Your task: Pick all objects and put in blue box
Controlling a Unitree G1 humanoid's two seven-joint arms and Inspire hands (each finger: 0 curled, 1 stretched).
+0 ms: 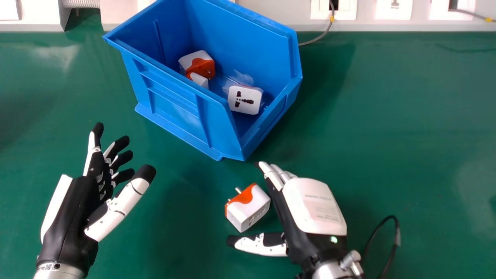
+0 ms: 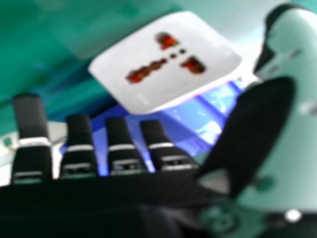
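Observation:
In the head view my right hand [image 1: 314, 205] is low over the table, its fingers straight and its thumb apart. A white and orange plug adapter [image 1: 248, 207] lies on the table between its thumb and fingers. In the right hand view the adapter's white socket face [image 2: 168, 64] is close to my open right hand [image 2: 119, 144]. The blue box [image 1: 182, 112] stands behind, holding white and orange adapters [image 1: 199, 64] and a white one [image 1: 245, 100] with its socket face up. My left hand [image 1: 100, 190] is open and empty at the left.
The green table [image 1: 407, 135] stretches out on both sides of the box. Behind it runs a white wall panel with sockets [image 1: 393, 9] and a grey cable [image 1: 319, 37]. A black cable [image 1: 391, 240] loops beside my right wrist.

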